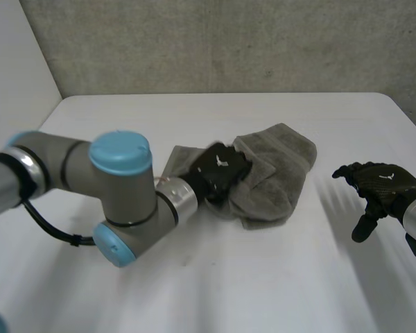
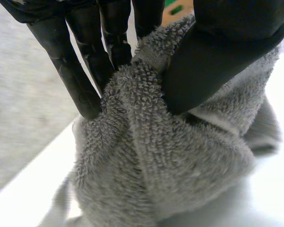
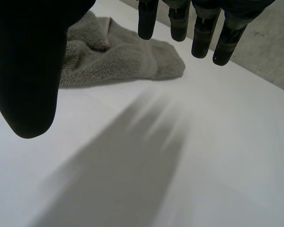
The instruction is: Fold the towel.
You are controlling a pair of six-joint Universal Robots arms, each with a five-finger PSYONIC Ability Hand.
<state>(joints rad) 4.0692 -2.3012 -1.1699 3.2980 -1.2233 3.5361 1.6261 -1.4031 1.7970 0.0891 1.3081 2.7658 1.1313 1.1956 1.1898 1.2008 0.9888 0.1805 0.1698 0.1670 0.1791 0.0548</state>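
Our left hand (image 1: 220, 170) pinches a bunch of the towel (image 1: 281, 166), crumpled on the bench (image 1: 249, 277); our right hand (image 1: 378, 184) hangs spread, apart. Soft and limp, it likely wants gripping at corners.

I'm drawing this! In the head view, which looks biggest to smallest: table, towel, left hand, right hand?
1. table
2. towel
3. right hand and left hand look alike; the towel hides part of the left one.

Left robot hand (image 1: 220, 168) pinching; right robot hand (image 1: 381, 184) relaxed, hovering.
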